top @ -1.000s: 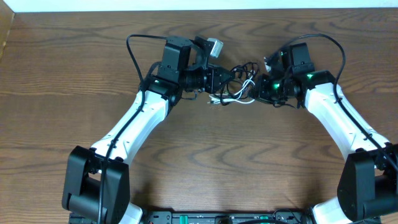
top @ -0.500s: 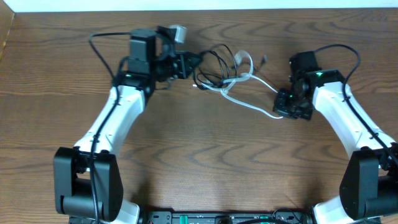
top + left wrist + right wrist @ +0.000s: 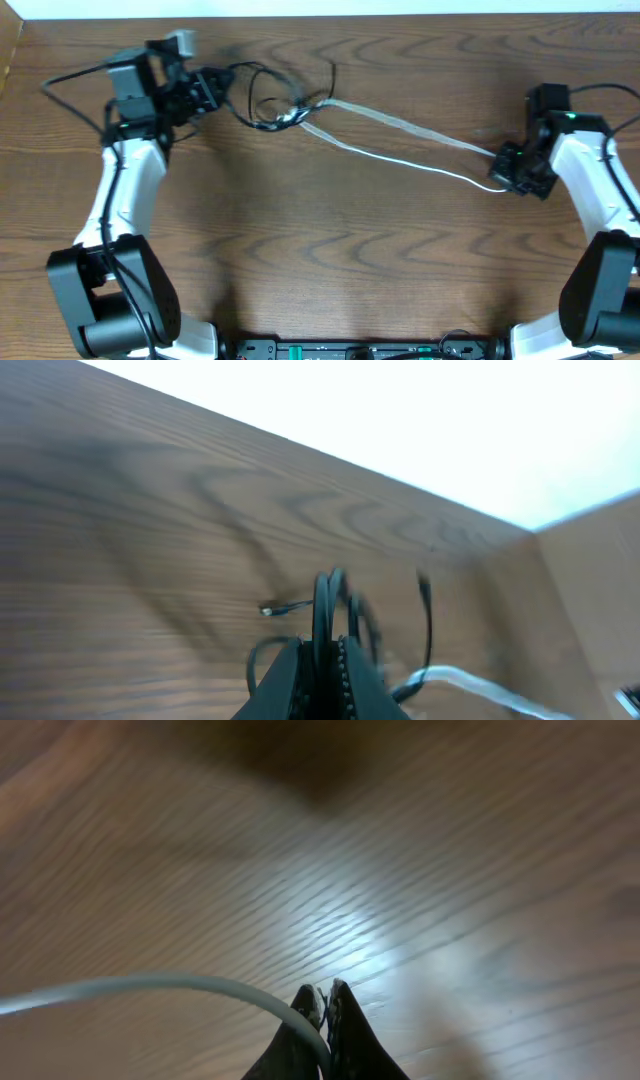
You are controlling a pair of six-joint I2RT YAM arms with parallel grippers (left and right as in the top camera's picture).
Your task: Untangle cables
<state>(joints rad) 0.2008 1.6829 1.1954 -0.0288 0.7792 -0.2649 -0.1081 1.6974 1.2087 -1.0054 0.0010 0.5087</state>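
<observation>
The black cable [image 3: 262, 122] loops in the air at the back left, pinched between the jaws of my left gripper [image 3: 215, 86]. From its loops the white cable [image 3: 400, 160] runs stretched in two strands to my right gripper [image 3: 503, 172], which is shut on it. The two cables still cross near the black loops [image 3: 288, 116]. In the left wrist view the shut left gripper [image 3: 326, 644] holds the black cable [image 3: 328, 595], and the white cable [image 3: 470, 684] trails off to the right. In the right wrist view the white cable [image 3: 150, 984] curves into the closed right gripper [image 3: 325, 992].
The wooden table [image 3: 330, 260] fills the view. Its back edge meets a white wall [image 3: 320, 6] just behind the left gripper. A lighter side panel [image 3: 595, 570] stands at the table's far corner in the left wrist view.
Both arms have swung apart, the left to the back left and the right to the far right. The bundle has been pulled out, and the white cable is now stretched long between them.
</observation>
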